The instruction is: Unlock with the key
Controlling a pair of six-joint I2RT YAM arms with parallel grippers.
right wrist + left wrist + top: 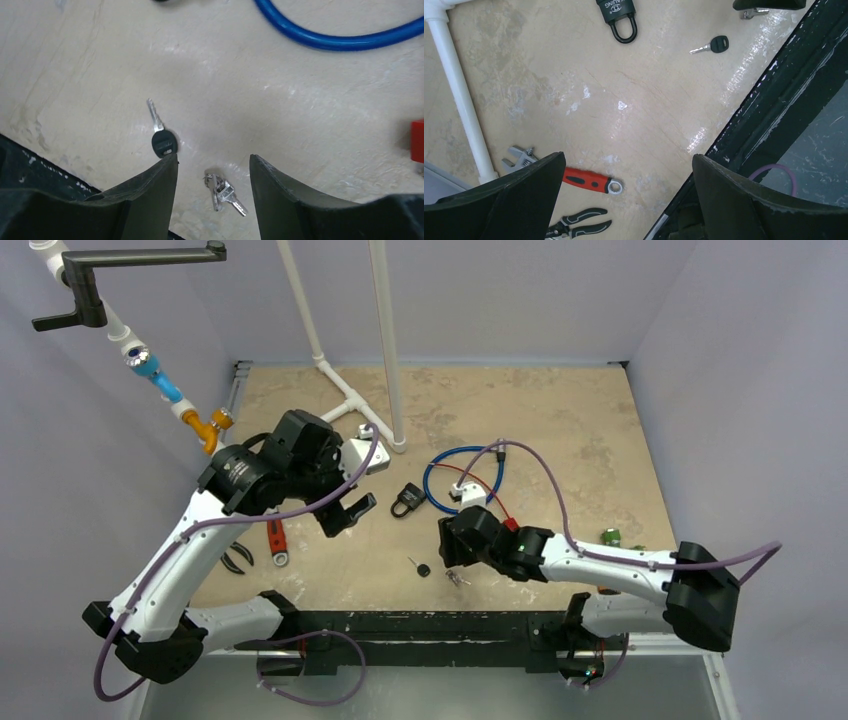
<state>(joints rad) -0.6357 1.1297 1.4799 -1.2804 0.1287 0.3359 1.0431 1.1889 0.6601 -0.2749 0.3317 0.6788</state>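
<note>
Right fingers (150, 192) are standing apart, gripping nothing, hovering low over the table (560, 430) by its near edge. One small bunch of silver keys (225, 195) is lying in the gap between them; I can't tell how many are on the ring. One black-headed key (162, 141) is lying just beside one fingertip, blade pointing away. Left fingers (524, 192) are spreading wide, empty, hanging above the table. Under them I'm counting one red-handled wrench (586, 180) and one pair of pliers (581, 225). Farther out, one black padlock (405, 501) is lying flat, well apart from the keys. Behind it, one blue cable (445, 475) is looping.
</note>
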